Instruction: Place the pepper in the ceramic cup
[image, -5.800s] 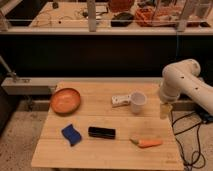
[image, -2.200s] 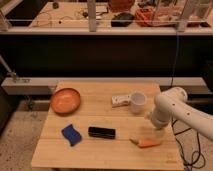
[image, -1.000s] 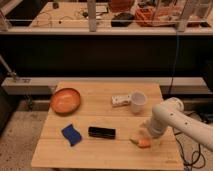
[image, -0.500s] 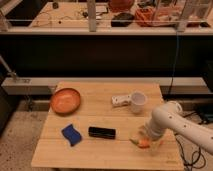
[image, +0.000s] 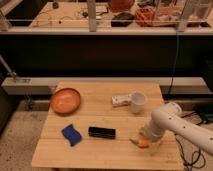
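Observation:
The pepper (image: 141, 144) lies near the table's front right edge; its orange body is mostly covered and its green stem end points left. My gripper (image: 148, 140) is down right on top of the pepper, at the end of the white arm (image: 172, 120) that comes in from the right. The white ceramic cup (image: 138, 101) stands upright behind the gripper, about a cup's height away, with nothing visible inside it.
A flat white block (image: 120, 100) lies just left of the cup. An orange bowl (image: 65, 100) sits at the back left. A blue sponge (image: 71, 134) and a black bar (image: 102, 132) lie in the front middle of the wooden table (image: 100, 155). A dark counter runs behind.
The arm has come from beside the cup forward and down to the pepper. Over the last second the gripper sank lower onto it. The pepper has stayed in place.

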